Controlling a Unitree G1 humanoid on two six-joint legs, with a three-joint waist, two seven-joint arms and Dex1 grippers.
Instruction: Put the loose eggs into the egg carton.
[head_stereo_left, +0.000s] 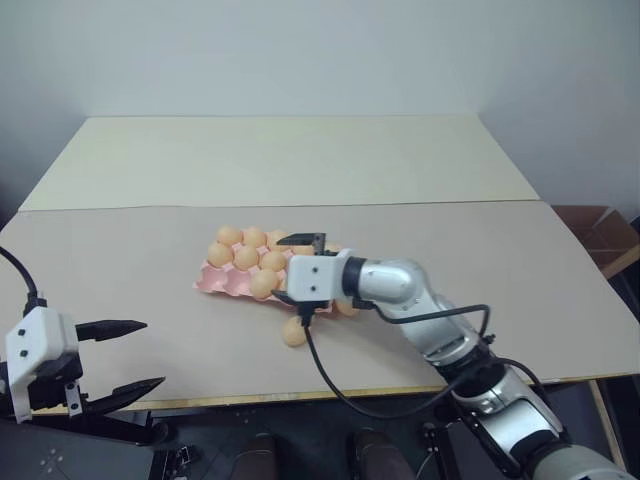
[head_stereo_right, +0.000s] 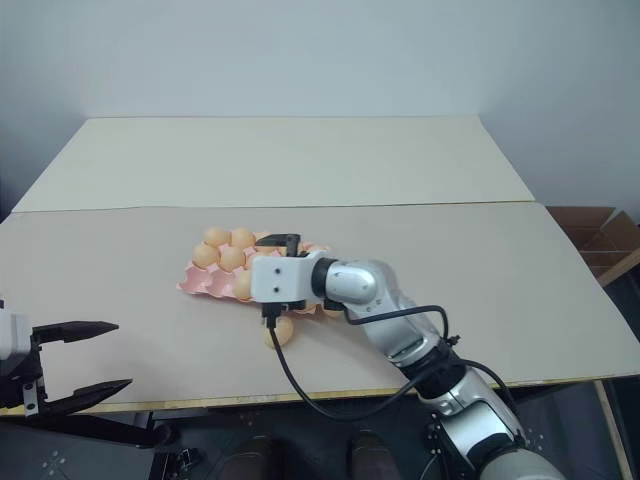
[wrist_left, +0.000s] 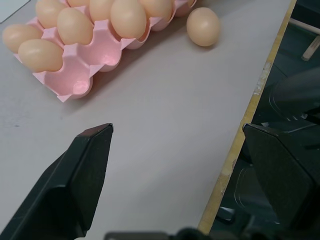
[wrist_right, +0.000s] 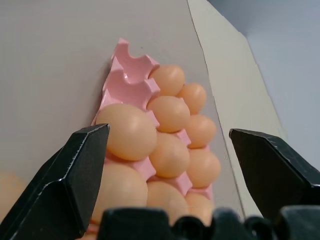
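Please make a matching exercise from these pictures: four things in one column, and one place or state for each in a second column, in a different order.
Things:
1. egg carton
2. loose egg
3. left gripper
4. right gripper

Places or states:
A. open, over the table's near edge
B. open, above the filled cups
C. on the table beside the tray
D. pink, partly filled

Pairs: 1-D, 2-C, 3-A, 4-B

Egg carton (head_stereo_left: 232, 281) sits mid-table (head_stereo_left: 520, 290) with eggs (head_stereo_left: 246, 257) in its cups; one loose egg (head_stereo_left: 294, 332) lies on the table just near-right of it.
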